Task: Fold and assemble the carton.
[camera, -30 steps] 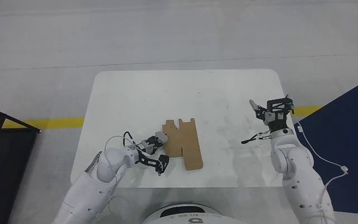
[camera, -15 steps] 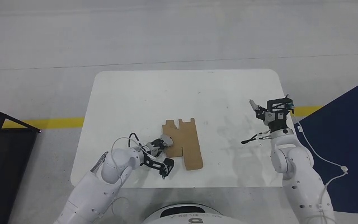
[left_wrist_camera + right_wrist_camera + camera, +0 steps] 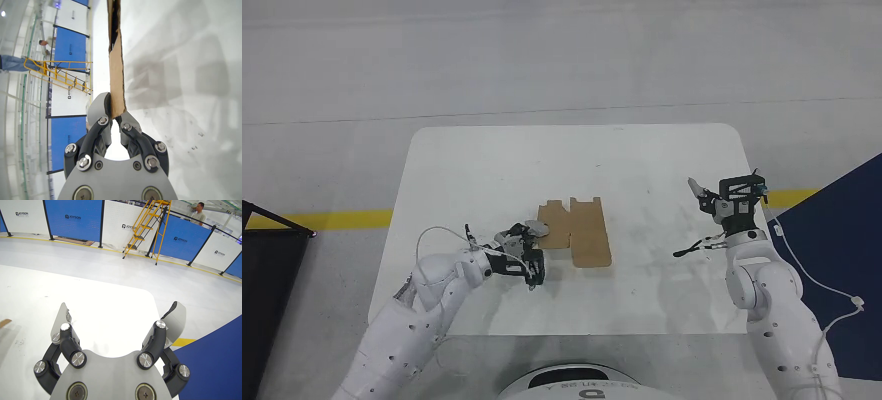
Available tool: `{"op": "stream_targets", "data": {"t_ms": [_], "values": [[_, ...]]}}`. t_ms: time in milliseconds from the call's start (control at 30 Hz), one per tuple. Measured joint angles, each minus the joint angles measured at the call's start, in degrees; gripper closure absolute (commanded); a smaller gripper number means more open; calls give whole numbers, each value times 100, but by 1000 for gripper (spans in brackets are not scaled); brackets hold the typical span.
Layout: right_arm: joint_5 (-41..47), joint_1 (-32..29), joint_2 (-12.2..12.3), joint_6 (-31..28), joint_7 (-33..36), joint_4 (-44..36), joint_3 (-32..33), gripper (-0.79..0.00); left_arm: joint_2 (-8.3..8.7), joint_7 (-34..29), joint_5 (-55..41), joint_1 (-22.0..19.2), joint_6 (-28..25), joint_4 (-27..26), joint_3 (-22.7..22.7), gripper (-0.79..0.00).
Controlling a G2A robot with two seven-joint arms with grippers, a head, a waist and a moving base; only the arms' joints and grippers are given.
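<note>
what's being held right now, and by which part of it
The left tool is shut on the carton, pinching a corner of its edge nearest that arm. The right tool is open, holding nothing.

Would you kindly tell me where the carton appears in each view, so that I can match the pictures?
Top view: carton near the middle of the white table.
Left wrist view: carton edge-on, its corner clamped in the left gripper.
Right wrist view: carton probably the brown sliver at the picture's edge, beyond the open right gripper.
Shared landmark: the white table.
</note>
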Motion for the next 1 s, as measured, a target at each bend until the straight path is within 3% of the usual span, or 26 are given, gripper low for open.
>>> {"op": "stream_targets", "data": {"t_ms": [133, 367, 600, 667, 833, 1000], "values": [[0, 0, 0, 0, 0, 0, 0, -785, 24, 456, -1342, 57, -365, 110, -445, 0], [0, 0, 0, 0, 0, 0, 0, -785, 20, 1079, -3463, 127, -1349, 215, -623, 0], [0, 0, 0, 0, 0, 0, 0, -785, 16, 1083, -3155, 134, -1292, 211, -605, 0], [0, 0, 0, 0, 0, 0, 0, -785, -9, 1240, -3499, 120, -1611, 271, -511, 0], [0, 0, 0, 0, 0, 0, 0, -785, -42, 1972, -5822, -363, -3472, 446, -11, 0], [0, 0, 0, 0, 0, 0, 0, -785, 189, 1830, -8047, -1035, -3560, 270, 1417, 0]]}}
